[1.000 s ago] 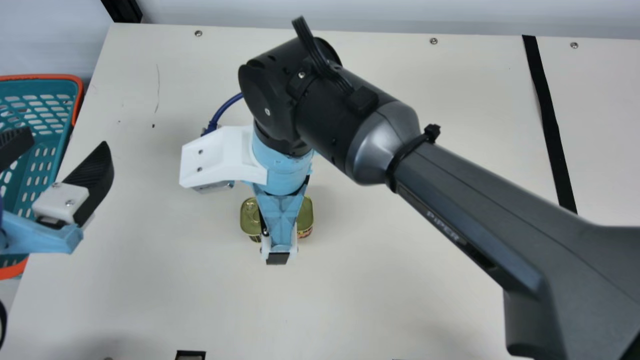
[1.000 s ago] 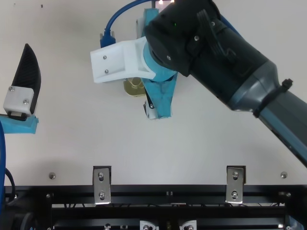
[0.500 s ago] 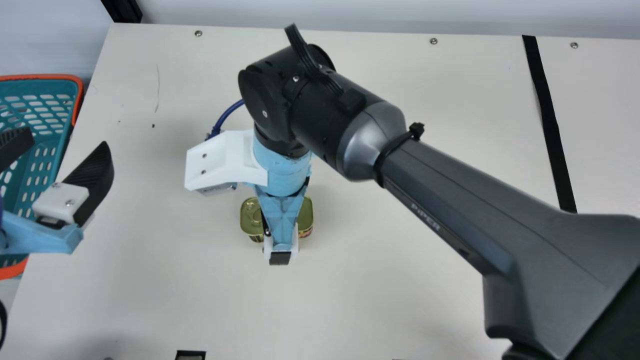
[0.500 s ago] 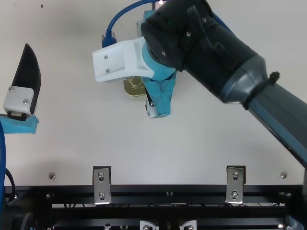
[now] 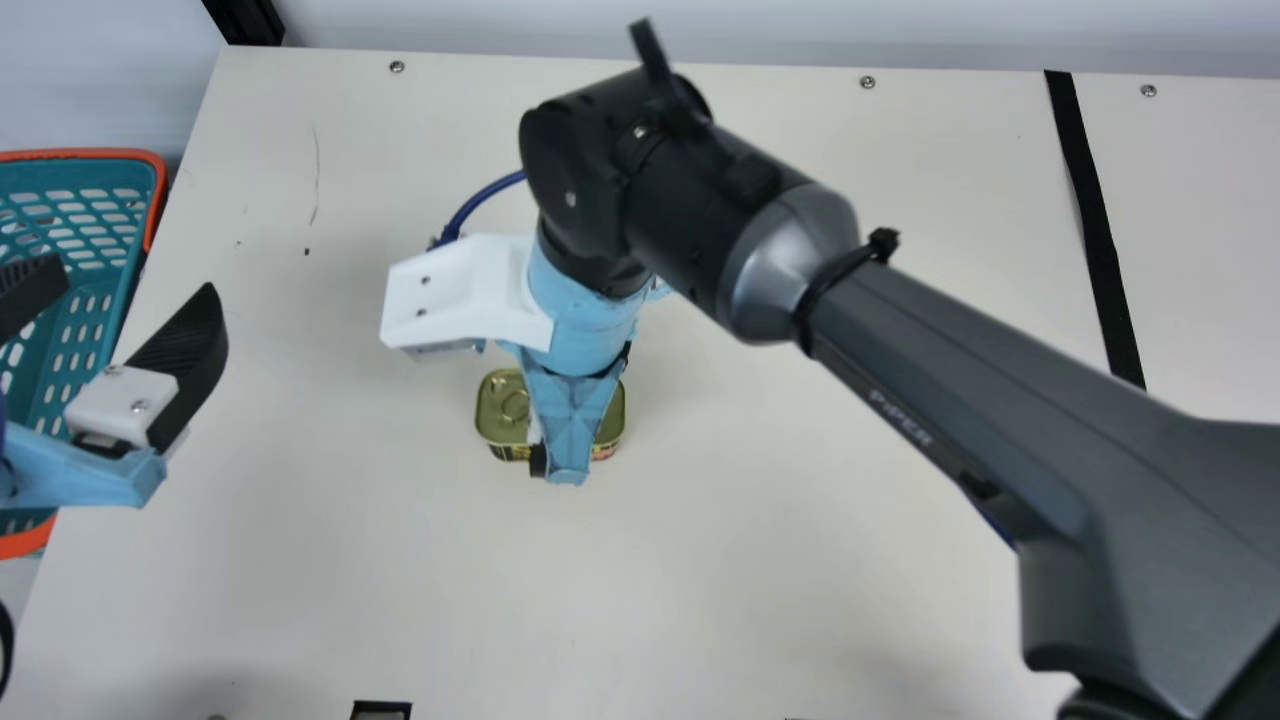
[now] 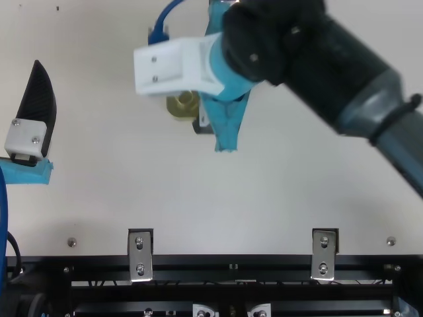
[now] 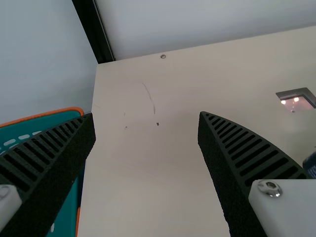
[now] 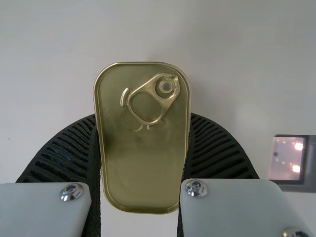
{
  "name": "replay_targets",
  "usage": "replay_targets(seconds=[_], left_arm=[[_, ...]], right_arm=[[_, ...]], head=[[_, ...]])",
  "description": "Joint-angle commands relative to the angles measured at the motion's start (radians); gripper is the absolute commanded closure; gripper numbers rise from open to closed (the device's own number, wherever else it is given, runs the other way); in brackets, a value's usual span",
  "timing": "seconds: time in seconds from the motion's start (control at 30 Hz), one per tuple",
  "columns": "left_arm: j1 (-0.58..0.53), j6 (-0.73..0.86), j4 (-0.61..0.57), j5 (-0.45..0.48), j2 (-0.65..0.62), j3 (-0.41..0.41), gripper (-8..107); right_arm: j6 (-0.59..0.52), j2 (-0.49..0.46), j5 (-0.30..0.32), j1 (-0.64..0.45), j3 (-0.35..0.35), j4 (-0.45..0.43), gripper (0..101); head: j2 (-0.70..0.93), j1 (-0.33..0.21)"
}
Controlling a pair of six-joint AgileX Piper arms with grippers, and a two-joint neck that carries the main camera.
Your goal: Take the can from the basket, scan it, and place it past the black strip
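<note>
Basket [image 5: 100, 154] lies L of can [image 5: 500, 408], strip [image 5: 1097, 230] far R.

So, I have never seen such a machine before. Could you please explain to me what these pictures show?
Two robot arms share a cream table. The main picture comes from the neck camera between them, the top one from above, and two from the wrists. The right end effector holds a gold-coloured can; the left end effector is open, near a teal basket. A black strip lies on the table at the main picture's right, and a small glassy plate may be the scanner.
</note>
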Motion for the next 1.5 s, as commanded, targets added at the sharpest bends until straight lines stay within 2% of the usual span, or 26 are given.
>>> replay_targets(seconds=[0.0,0.27,0.4,0.53,0.7,0.93,1.2,1.47], left_arm=[[0.000,0.000,0.000,0.000,0.000,0.000,9],[0.000,0.000,0.000,0.000,0.000,0.000,9],[0.000,0.000,0.000,0.000,0.000,0.000,9],[0.000,0.000,0.000,0.000,0.000,0.000,9],[0.000,0.000,0.000,0.000,0.000,0.000,9],[0.000,0.000,0.000,0.000,0.000,0.000,9],[0.000,0.000,0.000,0.000,0.000,0.000,9],[0.000,0.000,0.000,0.000,0.000,0.000,9]], right_arm=[[0.000,-0.022,-0.018,-0.020,0.002,0.024,101],[-0.052,-0.124,-0.123,-0.117,0.057,0.178,101],[-0.128,-0.174,-0.170,-0.177,0.109,0.305,101],[-0.230,-0.219,-0.188,-0.244,0.161,0.450,101],[-0.358,-0.258,-0.168,-0.333,0.220,0.617,101],[-0.515,-0.282,-0.109,-0.451,0.298,0.814,101],[-0.641,-0.279,-0.062,-0.540,0.373,0.946,101],[-0.743,-0.248,-0.059,-0.588,0.425,1.043,101]], head=[[-0.004,-0.001],[-0.004,-0.001],[-0.004,-0.001],[-0.004,-0.001],[-0.004,-0.001],[-0.004,-0.001],[-0.004,-0.001],[-0.004,-0.001]])
